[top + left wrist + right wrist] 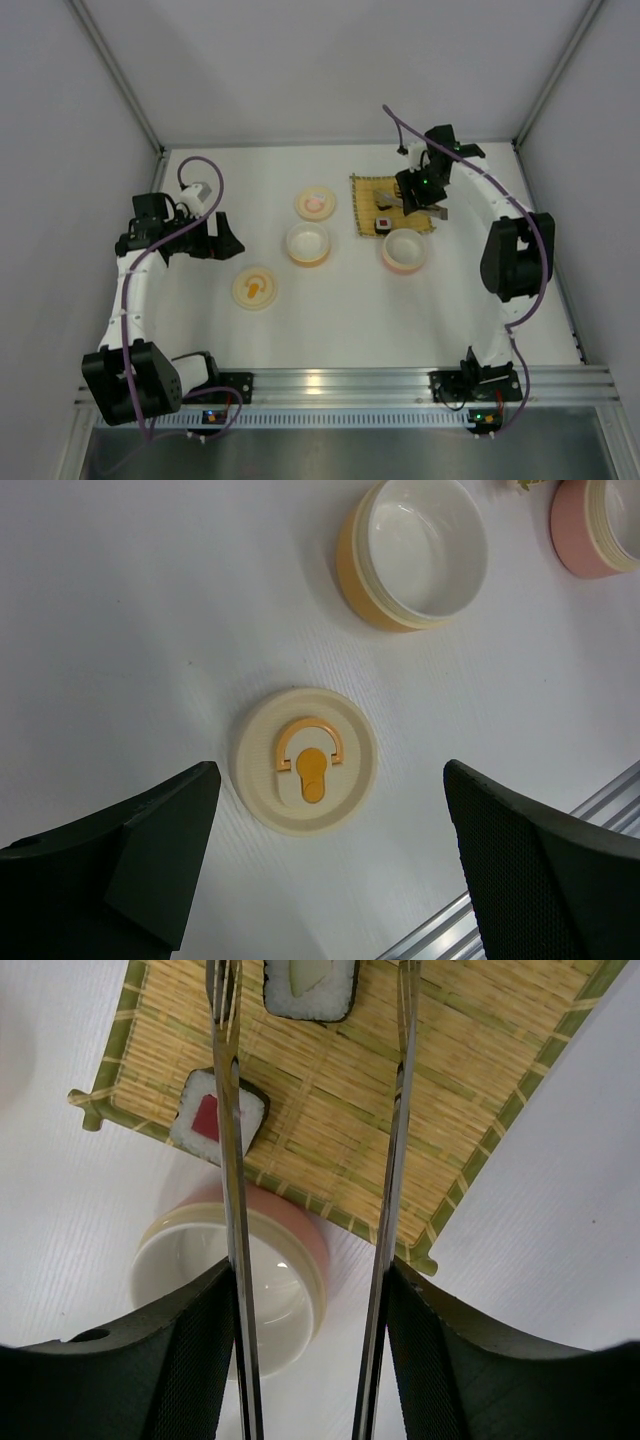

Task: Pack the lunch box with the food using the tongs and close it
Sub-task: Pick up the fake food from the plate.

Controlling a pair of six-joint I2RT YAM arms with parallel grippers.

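Right gripper (310, 1295): we see its black fingers (150, 1360) pinching the tongs (232, 1190), with one pad pressed on the outside of each metal arm.
Tongs: the two arms stand apart and run away from the wrist camera, over the pink bowl and then the mat. The tips leave the top of the wrist view, so we cannot tell whether they touch anything.
Red roll (217, 1117): lies flat on the mat (480, 1080), near the corner next to the pink bowl. In the wrist view, one tong arm crosses over it.
Green roll (310, 985): on the mat farther from the bowl, seen between the two tong arms and cut off by the frame edge.
Pink bowl (300, 1235): upright on the table with its lid off and its cream inside showing. It sits right against the mat's near edge; we cannot tell if they touch.
Left gripper (330, 880): fingers spread wide with nothing between them, hovering over the orange lid.
Orange lid (260, 790): flat on the table (120, 630), orange latch facing up, apart from both bowls.
Orange bowl (352, 570): upright, lid off, near the table's middle, left of the pink bowl.
Pink lid (315, 204): flat on the table, just behind the orange bowl and left of the mat.
Arms: we see the left arm at the table's left side, and the right arm reaching over the right part of the mat.
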